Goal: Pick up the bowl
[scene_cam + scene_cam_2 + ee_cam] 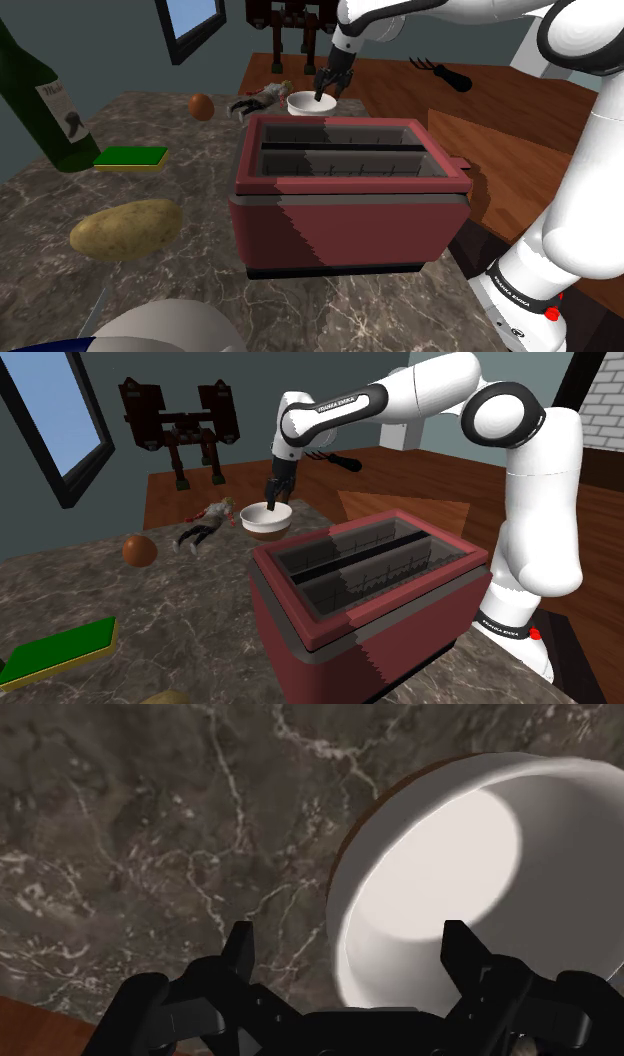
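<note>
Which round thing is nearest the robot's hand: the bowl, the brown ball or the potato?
The white bowl. The open gripper hangs right over its rim, while the brown ball and the potato sit much farther away.

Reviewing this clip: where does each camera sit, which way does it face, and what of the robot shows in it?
Shoulder view: beside the arm's base, looking down over the red toaster toward the white bowl; the arm rises at its right, with the tool at the bowl.
Second exterior view: low over the marble counter, facing the toaster's corner; nearly the whole arm shows.
Wrist view: on the hand, looking down at counter and bowl; open black fingers stand either side of its rim.
Shared: bowl and tool appear in all three.
</note>
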Controlling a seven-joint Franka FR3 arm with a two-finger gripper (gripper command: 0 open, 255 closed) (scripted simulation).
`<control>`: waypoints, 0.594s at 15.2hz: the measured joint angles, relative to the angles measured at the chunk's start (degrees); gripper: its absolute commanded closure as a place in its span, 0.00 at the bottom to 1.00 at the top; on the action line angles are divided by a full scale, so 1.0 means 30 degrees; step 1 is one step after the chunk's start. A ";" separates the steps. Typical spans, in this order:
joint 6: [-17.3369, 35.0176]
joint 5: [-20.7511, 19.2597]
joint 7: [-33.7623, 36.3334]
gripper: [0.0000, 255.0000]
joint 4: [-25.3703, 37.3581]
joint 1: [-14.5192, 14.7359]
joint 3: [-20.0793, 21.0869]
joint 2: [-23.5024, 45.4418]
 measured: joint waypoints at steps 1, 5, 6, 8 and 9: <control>0.0198 0.0015 -0.0017 0.00 -0.0119 0.0013 0.0011 0.0077; 0.0778 0.0078 -0.0126 1.00 -0.0516 0.0020 0.0030 0.0263; 0.0806 0.0083 -0.0138 1.00 -0.0534 0.0016 0.0029 0.0273; 0.0829 0.0089 -0.0148 1.00 -0.0549 0.0016 0.0032 0.0267; 0.0829 0.0088 -0.0148 1.00 -0.0553 0.0016 0.0032 0.0265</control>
